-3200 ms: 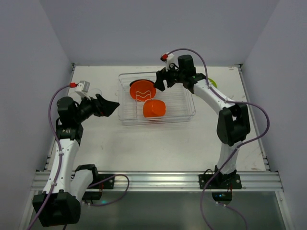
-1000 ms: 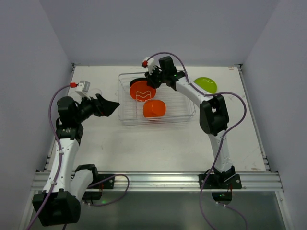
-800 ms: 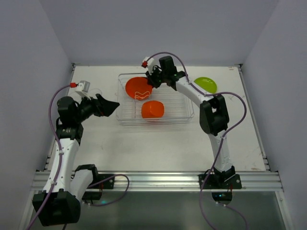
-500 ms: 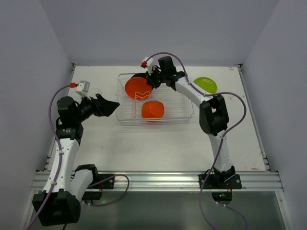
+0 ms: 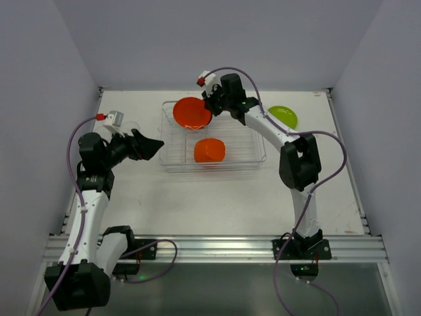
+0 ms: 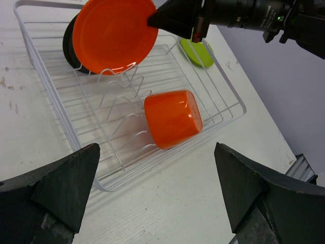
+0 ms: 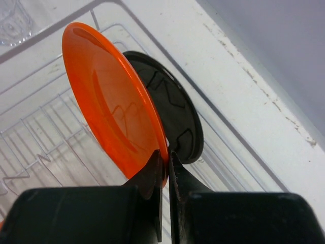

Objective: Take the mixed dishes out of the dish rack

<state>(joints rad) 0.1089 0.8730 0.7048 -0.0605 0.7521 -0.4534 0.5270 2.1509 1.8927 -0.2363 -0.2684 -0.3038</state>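
The clear wire dish rack (image 5: 167, 163) sits at the back middle of the table. My right gripper (image 7: 165, 161) is shut on the rim of an orange plate (image 5: 192, 112), which it holds on edge above the rack's far left corner. A black plate (image 7: 175, 116) stands in the rack's slots just behind it. An orange cup (image 5: 210, 150) lies on its side in the rack. My left gripper (image 5: 155, 145) hovers open to the left of the rack, holding nothing. In the left wrist view the orange plate (image 6: 114, 33), the orange cup (image 6: 172, 119) and the rack (image 6: 51, 101) lie ahead.
A lime green plate (image 5: 281, 116) lies flat on the table right of the rack. A clear glass cup (image 7: 12, 18) stands outside the rack's left end. The side and back walls are close around the table.
My right gripper has shut on the orange plate's rim and raised it out of its slot, toward the back. The black plate stays in the rack. The left arm has not moved.
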